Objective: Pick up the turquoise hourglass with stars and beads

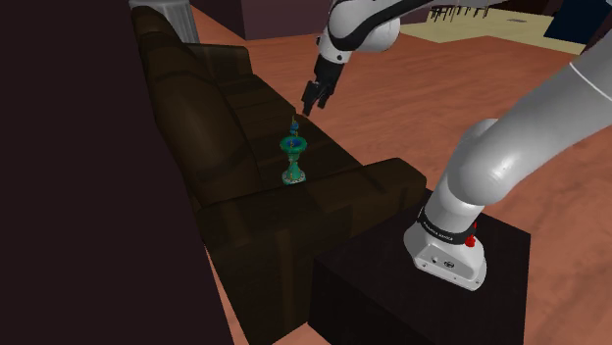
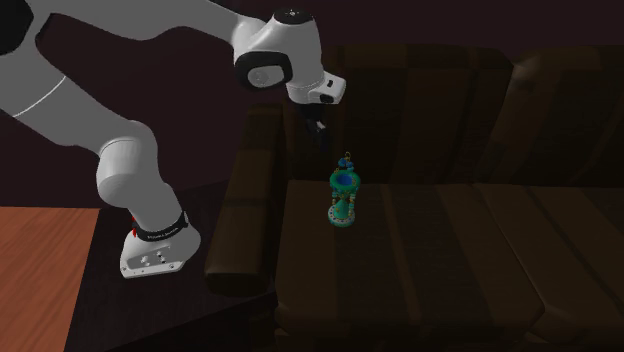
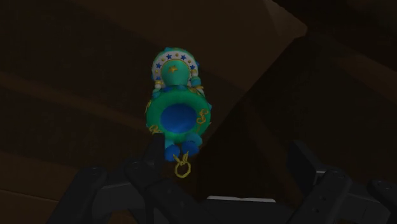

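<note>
No word or number can be read. The black band (image 1: 443,228) round the lowest link of the white arm (image 1: 495,162) carries small white lettering, too small to make out. The turquoise hourglass (image 3: 177,108) bears a white ring of blue stars on one end and gold curled marks on its green rim.

Pretty dim my end: the brown sofa (image 1: 245,127) goes near black, the turquoise hourglass (image 1: 293,157) on it shows up brightest.
</note>
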